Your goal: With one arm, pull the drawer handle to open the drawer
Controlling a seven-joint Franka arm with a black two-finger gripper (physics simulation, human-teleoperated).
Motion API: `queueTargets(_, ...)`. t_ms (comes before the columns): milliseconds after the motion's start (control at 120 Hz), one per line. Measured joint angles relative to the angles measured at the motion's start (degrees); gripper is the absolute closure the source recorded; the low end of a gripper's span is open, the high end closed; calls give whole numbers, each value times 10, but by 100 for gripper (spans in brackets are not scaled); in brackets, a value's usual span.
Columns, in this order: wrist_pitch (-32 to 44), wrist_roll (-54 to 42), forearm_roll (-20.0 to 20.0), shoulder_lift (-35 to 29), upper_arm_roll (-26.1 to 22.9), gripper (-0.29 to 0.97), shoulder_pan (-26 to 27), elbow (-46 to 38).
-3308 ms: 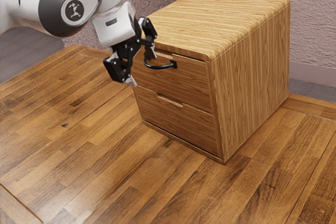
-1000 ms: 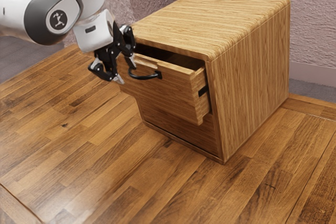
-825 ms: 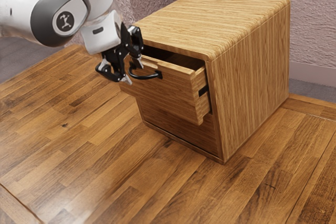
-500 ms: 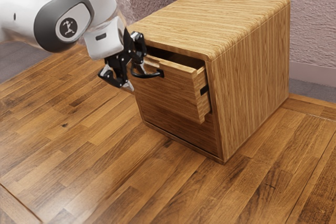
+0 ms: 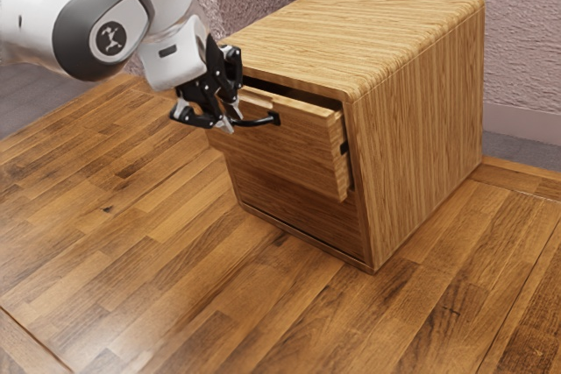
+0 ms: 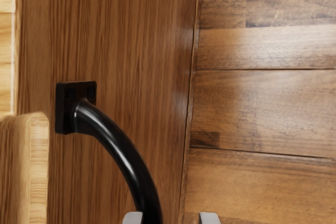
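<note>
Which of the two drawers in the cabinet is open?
The upper drawer: its front stands out from the cabinet, with a dark gap above it, and the gripper is at its black handle. The lower drawer sits flush.

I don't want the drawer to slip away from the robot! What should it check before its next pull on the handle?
1. Handle between the fingers of the gripper: ok, it runs down between them.
2. Both fingers touching the handle: not ok. Floor shows between the handle and one finger, so the gripper is open.
3. Top drawer out of the cabinet: ok, partly, with a dark gap above its front.
4. Lower drawer shut: ok, it sits flush.
5. How far the top drawer can slide out: cannot tell.
</note>
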State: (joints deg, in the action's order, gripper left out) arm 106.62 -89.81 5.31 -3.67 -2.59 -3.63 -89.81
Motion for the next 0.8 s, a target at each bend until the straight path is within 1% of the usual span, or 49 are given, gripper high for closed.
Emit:
queueTargets(67,-5,0,0,-1,1,73,0,1)
queueTargets(258,-15,0,0,1,0,69,4,7)
queueTargets(350,-13,1,0,2,2,71,5,5)
queueTargets(642,-14,3,0,2,8,59,4,-10)
queueTargets(800,-9,4,1,-18,9,59,2,-29)
